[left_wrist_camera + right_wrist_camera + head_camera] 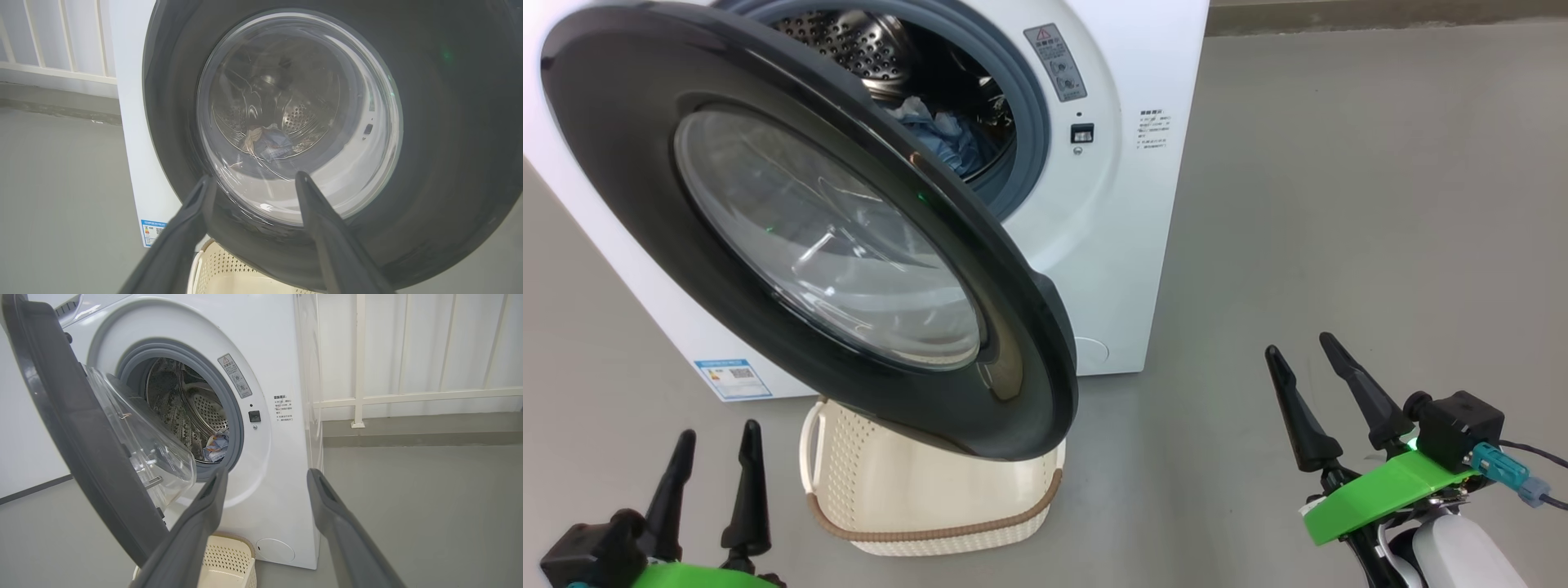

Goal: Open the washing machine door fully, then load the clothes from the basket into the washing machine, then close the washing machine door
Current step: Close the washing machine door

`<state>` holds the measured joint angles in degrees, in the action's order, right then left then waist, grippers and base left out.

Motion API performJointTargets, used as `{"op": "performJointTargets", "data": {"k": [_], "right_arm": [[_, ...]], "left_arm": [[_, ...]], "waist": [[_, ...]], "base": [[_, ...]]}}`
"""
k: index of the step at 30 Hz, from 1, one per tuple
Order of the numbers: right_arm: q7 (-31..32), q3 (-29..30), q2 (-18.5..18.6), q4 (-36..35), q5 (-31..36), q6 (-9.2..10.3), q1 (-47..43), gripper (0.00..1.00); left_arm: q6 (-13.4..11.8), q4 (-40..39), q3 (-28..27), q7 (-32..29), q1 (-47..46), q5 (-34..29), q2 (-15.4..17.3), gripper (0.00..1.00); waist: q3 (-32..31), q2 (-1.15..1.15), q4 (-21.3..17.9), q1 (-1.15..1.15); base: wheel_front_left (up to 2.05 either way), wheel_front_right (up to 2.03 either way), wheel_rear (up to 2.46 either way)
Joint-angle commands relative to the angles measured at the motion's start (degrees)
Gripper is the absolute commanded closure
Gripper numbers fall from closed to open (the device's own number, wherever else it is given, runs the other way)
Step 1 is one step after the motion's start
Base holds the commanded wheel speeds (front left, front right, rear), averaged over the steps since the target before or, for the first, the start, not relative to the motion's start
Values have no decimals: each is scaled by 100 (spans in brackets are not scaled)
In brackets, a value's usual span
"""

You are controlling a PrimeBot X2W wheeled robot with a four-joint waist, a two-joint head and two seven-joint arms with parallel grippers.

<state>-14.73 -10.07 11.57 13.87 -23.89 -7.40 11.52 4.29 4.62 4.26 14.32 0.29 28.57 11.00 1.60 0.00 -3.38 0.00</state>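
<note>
The white washing machine (1127, 204) stands ahead with its round black door (629, 147) swung partly out over the basket (931, 498). Light blue clothes (939, 135) lie inside the steel drum; the right wrist view shows the clothes (215, 446) low in the drum, and the left wrist view shows the clothes (265, 143) through the door glass (359, 122). What I can see of the cream basket holds nothing. My left gripper (719, 437) is open at the lower left, near the door's outer face. My right gripper (1298, 355) is open at the lower right, apart from the machine.
Grey floor spreads out to the right of the machine. A white railing (359, 400) and a low kerb run along the wall behind. The door overhangs the basket's back half. A blue label (733, 377) sits at the machine's lower left corner.
</note>
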Motion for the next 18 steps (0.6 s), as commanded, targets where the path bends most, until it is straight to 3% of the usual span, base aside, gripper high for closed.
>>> {"op": "performJointTargets", "data": {"k": [1,18], "right_arm": [[-27,-81,62,-130,6,-9,2,0],[-27,-42,79,-121,10,-9,27,0]], "left_arm": [[-7,-183,-273,65,-123,-171,58,0],[232,-217,-632,67,-145,-716,-398,0]], "waist": [[22,0,17,0],[40,0,79,0]], "base": [[0,0,0],[0,0,0]]}}
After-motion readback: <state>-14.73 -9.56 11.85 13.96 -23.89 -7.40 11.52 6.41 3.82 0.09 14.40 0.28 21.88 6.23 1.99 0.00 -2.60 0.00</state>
